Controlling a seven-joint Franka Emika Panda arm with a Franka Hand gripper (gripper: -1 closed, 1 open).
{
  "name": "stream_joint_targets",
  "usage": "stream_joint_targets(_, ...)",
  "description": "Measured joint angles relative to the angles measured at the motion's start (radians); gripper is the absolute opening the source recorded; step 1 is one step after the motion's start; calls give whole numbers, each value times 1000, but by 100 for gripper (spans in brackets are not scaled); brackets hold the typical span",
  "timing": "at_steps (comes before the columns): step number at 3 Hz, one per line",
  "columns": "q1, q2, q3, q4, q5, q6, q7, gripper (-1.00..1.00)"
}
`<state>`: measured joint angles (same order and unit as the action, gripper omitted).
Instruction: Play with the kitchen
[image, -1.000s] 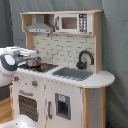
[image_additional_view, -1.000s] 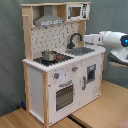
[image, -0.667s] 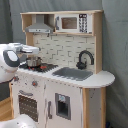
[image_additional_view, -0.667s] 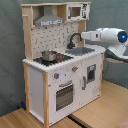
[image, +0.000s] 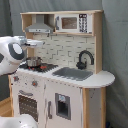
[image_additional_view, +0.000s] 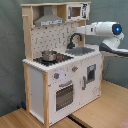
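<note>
- Grey curtain backs the kitchen (image: 65, 75), which stands on a wooden floor (image_additional_view: 100, 112).
- Gripper (image_additional_view: 84, 30), its grasp impossible to tell, hovers over the counter; black faucet (image_additional_view: 74, 39) and grey sink (image_additional_view: 82, 50) beyond it.
- Small pot (image_additional_view: 49, 55) sits on the stovetop, well apart.

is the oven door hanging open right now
No, in the second exterior view the oven door sits flush and closed in the front of the kitchen, below the knobs.
</note>
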<state>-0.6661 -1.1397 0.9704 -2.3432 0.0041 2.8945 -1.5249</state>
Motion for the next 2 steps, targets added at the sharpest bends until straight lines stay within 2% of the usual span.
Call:
stream_joint_targets(1,-37,75,1,61,0,6,-39,100)
stream_joint_targets(2,-51,152,-1,91,0,47,-94,100)
